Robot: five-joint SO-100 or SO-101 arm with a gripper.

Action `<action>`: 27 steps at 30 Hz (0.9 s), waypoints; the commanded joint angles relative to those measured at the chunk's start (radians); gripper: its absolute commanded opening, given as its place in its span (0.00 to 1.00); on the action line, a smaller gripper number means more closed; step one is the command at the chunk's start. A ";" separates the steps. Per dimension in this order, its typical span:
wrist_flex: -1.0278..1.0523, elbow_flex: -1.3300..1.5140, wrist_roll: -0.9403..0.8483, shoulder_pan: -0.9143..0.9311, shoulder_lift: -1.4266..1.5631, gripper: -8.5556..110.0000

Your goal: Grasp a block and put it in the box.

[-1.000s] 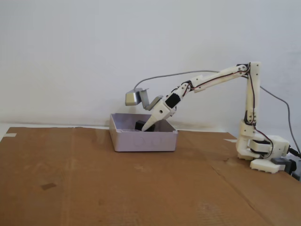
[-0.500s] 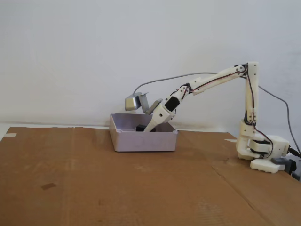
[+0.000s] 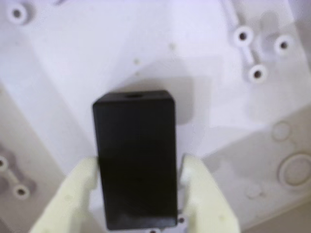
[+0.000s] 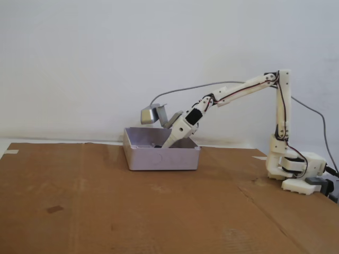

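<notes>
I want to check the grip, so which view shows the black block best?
The wrist view: the black block fills the middle of the picture, lying loose between the two pale fingers of the claw on the box floor. In the fixed view the box wall hides nearly all of it.

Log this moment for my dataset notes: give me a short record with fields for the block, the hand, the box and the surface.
block: black rectangular block, lying loose between the fingers in the wrist view
hand: pale two-finger hand, part open around the block, reaching down into the box in the fixed view
box: light grey open box, its moulded floor fills the wrist view
block contact with box floor: yes
surface: brown cardboard sheet under box and arm base
task stage: block inside the box, already released
</notes>
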 commanded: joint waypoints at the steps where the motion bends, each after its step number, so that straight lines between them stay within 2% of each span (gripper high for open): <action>1: -0.048 -0.043 -0.011 -0.011 0.049 0.24; 27: -0.035 -0.043 -0.012 -0.012 0.253 0.23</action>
